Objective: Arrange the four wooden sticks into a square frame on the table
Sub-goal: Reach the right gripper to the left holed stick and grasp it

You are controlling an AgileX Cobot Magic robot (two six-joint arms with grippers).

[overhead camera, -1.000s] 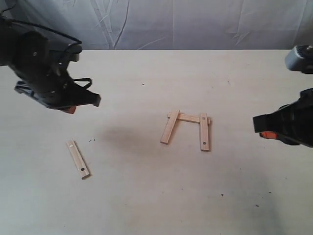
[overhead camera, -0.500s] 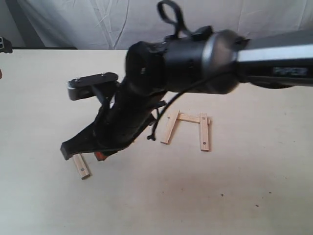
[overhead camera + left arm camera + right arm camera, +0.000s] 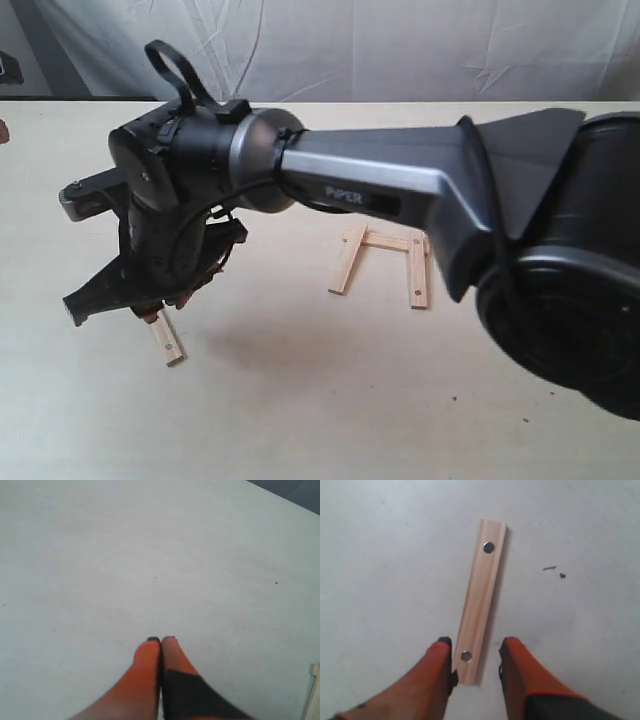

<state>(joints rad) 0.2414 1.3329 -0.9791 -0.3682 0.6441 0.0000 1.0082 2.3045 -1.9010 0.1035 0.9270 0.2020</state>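
My right arm reaches across the table to its left side. The right gripper is open, its orange fingers either side of the near end of a loose wooden stick that lies flat. Neither finger touches the stick's edge. In the exterior view that stick pokes out below the right gripper. Three more sticks form a frame open on its near side at the table's middle. My left gripper is shut on nothing above bare table.
The right arm's grey link spans above the table from the right and hides part of it. Tiny dark specks lie beside the loose stick. A wrinkled white cloth hangs behind the table's far edge.
The right arm swung from the table's right side across to the left and lowered over the loose stick. The left arm pulled back out of the exterior view.
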